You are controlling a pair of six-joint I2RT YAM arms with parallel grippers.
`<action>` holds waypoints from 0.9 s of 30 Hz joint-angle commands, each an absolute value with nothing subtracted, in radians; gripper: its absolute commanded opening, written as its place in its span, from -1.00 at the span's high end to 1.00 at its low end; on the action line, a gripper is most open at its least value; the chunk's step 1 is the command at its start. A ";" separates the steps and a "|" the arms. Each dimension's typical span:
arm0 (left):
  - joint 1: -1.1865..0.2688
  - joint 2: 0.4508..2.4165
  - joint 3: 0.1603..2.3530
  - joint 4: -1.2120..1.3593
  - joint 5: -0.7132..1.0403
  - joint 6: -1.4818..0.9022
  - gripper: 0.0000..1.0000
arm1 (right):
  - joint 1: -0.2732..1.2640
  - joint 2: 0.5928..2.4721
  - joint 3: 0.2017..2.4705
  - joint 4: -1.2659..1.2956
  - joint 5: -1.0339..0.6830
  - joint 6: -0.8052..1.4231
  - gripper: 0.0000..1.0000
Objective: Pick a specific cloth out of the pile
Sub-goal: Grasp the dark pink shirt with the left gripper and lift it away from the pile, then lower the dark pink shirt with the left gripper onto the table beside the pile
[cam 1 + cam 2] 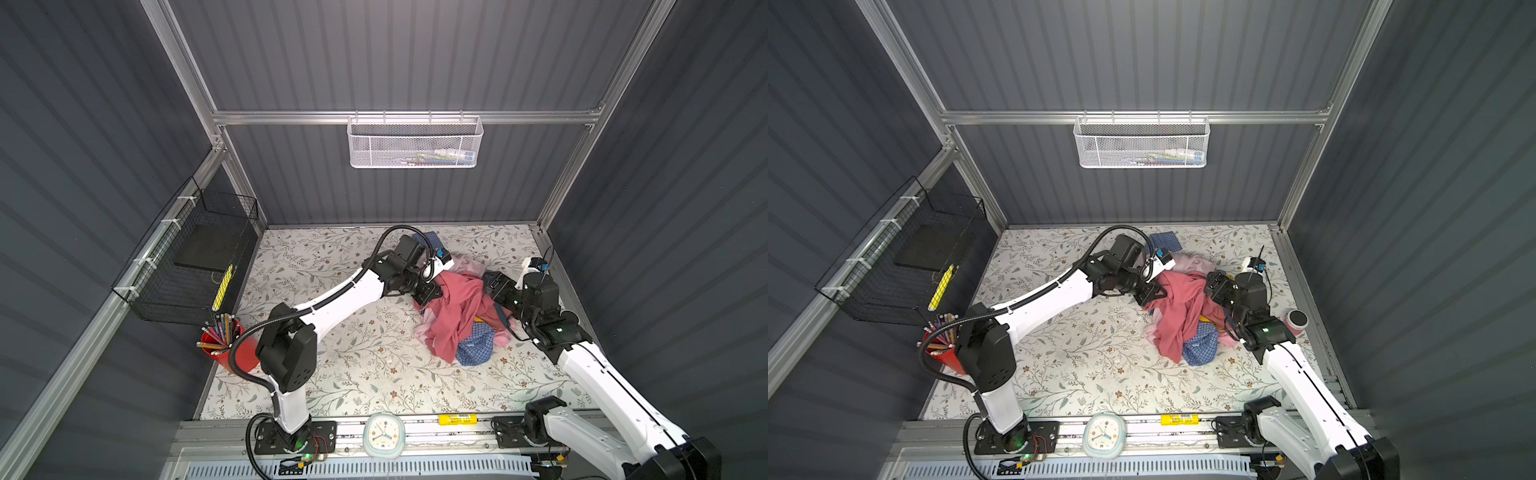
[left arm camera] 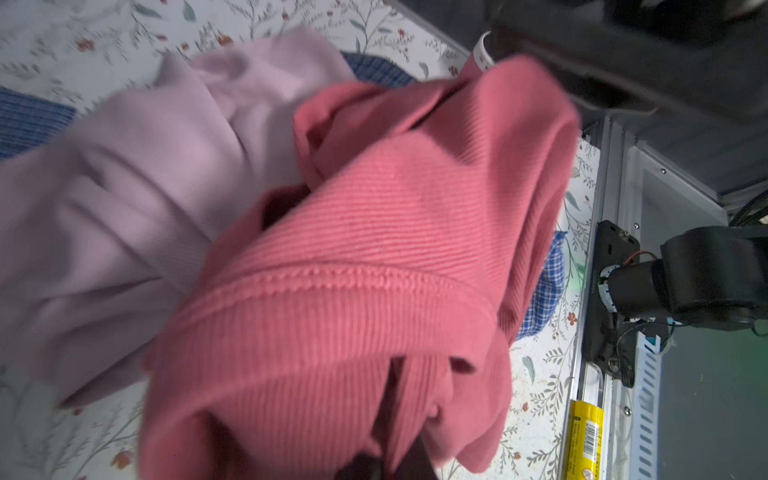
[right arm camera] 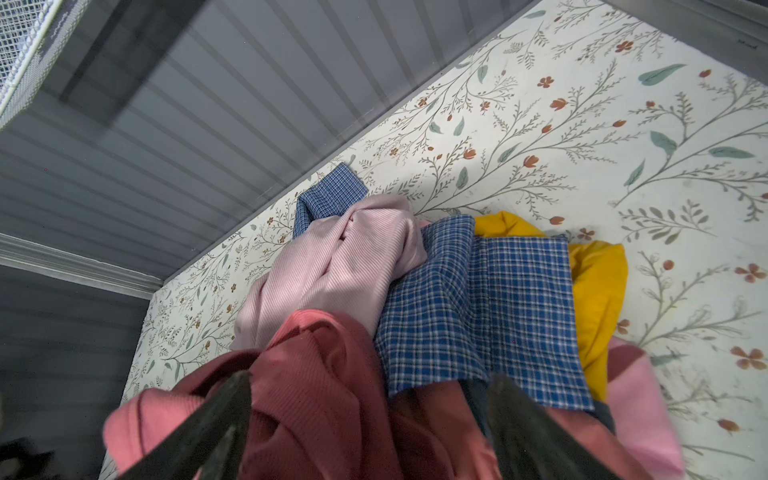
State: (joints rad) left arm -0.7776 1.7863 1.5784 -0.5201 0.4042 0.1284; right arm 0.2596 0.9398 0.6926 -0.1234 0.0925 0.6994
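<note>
As cloth [image 1: 451, 316] tops pile [image 1: 469, 266], plaid [image 1: 476, 349] seemingly beneath

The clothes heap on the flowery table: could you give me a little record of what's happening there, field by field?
Table: floral-patterned surface
Pile: mixed clothes in pale pink, blue check and yellow
Cloth: plain rose-red, draped over the top of the heap
Left gripper: shut on the rose-red fabric's edge
Right gripper: jaws apart at the heap's other side, holding nothing
Stage: fabric gripped, not yet pulled free
</note>
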 commanded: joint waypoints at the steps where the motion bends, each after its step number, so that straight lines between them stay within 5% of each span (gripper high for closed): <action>1: -0.780 1.697 1.657 -0.521 0.338 0.157 1.00 | 0.255 0.936 0.707 -0.105 0.090 0.703 -0.77; 17: -0.539 1.529 1.881 -0.549 0.191 0.105 1.00 | 0.255 0.920 0.687 -0.057 0.076 0.695 -0.75; 27: -0.377 1.595 2.020 -0.630 0.023 0.077 1.00 | 0.256 0.983 0.727 -0.041 0.008 0.683 -0.72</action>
